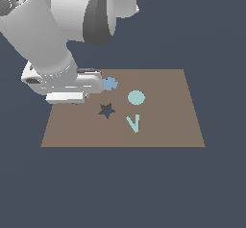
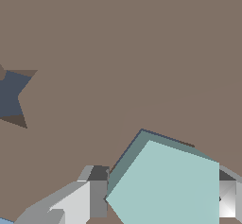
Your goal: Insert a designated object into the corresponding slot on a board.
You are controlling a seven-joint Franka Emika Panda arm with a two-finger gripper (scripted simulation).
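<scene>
In the wrist view the pale teal pentagonal block sits between my two fingers, which touch its opposite sides. My gripper is shut on it, low over the brown board. A thin dark edge of the pentagon slot shows along the block's side; the block hides the rest of it. In the exterior view my gripper is at the board's far corner on the exterior view's left. The hand hides the block and slot there.
A dark star-shaped cutout lies close to the gripper and also shows in the wrist view. A blue gear-like inlay, a flat teal disc and a teal V shape lie mid-board.
</scene>
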